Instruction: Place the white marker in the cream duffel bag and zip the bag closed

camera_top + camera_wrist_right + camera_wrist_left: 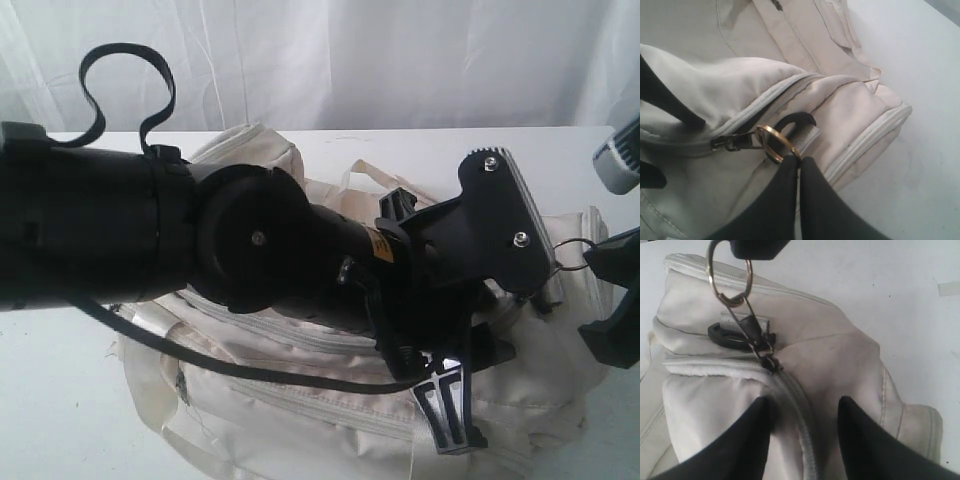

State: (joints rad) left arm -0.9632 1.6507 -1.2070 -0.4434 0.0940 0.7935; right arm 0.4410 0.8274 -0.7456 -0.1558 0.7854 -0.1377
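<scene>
Apparently the job is close to its end. The large, soft fabric cream duffel bag (840, 360) lies under both grippers. Its grey top zip (800, 415) looks joined along the stretch that passes between the black fingers (747, 440) of the left gripper (804, 400). Those fingers stand well apart, one on either side of the zip, with their tips down at the cloth. They enclose only a bulge of bag, and I cannot tell whether they press it or merely straddle it.

Just beyond their tips sits the small dark metal slider (771, 362), beside a black plastic strap ring (720, 332) at the end of the bag. From the slider a clip leads to a thin brass-coloured metal pull ring (710, 277). The right gripper (800, 159) has its fingers (782, 200) closed tight together on that pull ring, right at their tips.

The slim white marker with its dark cap shows in no view, neither between any fingers nor on the table around them. My guess is that it is already inside the bag, though the pictures cannot confirm it.

By my reckoning the marker step is done and the zipping is nearly complete. At most a last short pull toward the bag's end is left, then letting go. Whether any gap lies ahead of the slider is hidden.
</scene>
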